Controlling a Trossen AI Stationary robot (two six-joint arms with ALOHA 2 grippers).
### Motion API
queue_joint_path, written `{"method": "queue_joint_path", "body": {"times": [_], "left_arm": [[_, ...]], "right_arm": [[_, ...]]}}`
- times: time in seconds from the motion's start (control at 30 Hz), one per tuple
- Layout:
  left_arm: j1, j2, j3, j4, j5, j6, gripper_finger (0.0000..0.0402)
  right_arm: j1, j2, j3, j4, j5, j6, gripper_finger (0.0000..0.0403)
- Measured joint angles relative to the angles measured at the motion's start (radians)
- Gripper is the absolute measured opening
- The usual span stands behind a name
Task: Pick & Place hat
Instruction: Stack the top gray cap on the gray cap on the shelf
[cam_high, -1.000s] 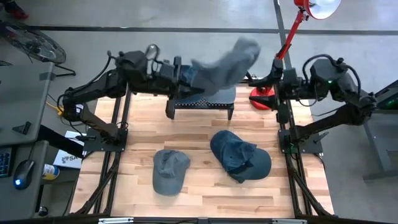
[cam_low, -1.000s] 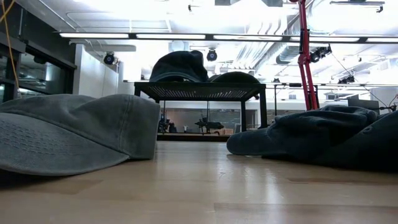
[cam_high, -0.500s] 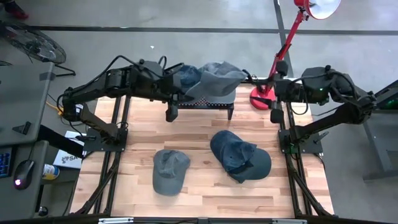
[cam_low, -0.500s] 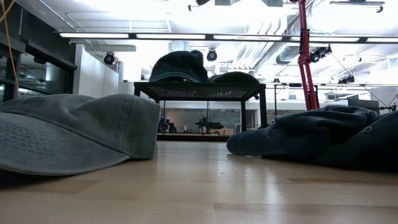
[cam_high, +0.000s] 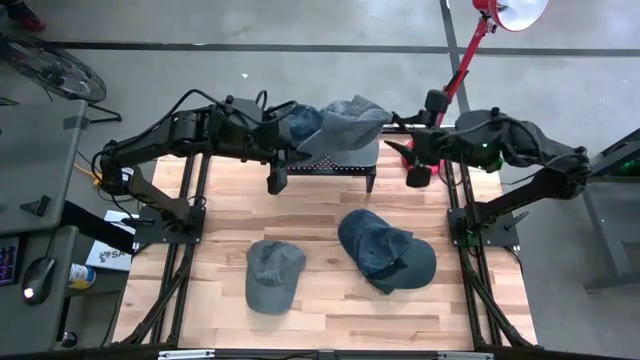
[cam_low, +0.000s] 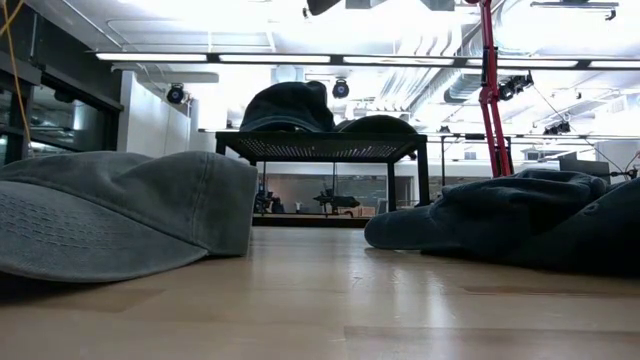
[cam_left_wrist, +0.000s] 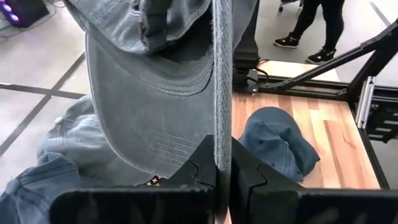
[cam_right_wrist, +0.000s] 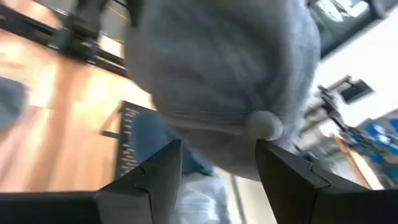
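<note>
Grey cap (cam_high: 345, 122) pinched by brim in left gripper (cam_left_wrist: 222, 167), above rack (cam_high: 325, 165). Right gripper (cam_high: 400, 150) partly open, empty, closing in. Could snag fabric, tug cap loose.

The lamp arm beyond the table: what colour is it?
Red, clearest in the low view, where the lamp arm rises behind the rack.

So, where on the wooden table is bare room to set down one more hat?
Bare wood lies along the table between the black rack and the grey cap, and at the right edge beyond the dark blue caps. The rack is crowded: the left gripper holds a grey hat over it, and the open right gripper is close by.
</note>
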Motion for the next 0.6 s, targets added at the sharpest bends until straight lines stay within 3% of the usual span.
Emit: {"method": "queue_joint_path", "body": {"times": [0.2,0.37,0.6], "left_arm": [[0.0,0.0,0.0,-0.018,-0.027,-0.002,0.0004],[0.0,0.0,0.0,-0.016,-0.029,-0.003,0.0004],[0.0,0.001,0.0,-0.015,-0.029,-0.003,0.0004]], "right_arm": [[-0.014,-0.006,0.0,0.07,0.059,-0.014,0.0197],[-0.014,-0.002,0.0,0.086,0.005,-0.034,0.0197],[-0.021,0.031,0.0,0.099,0.025,-0.073,0.0197]]}}
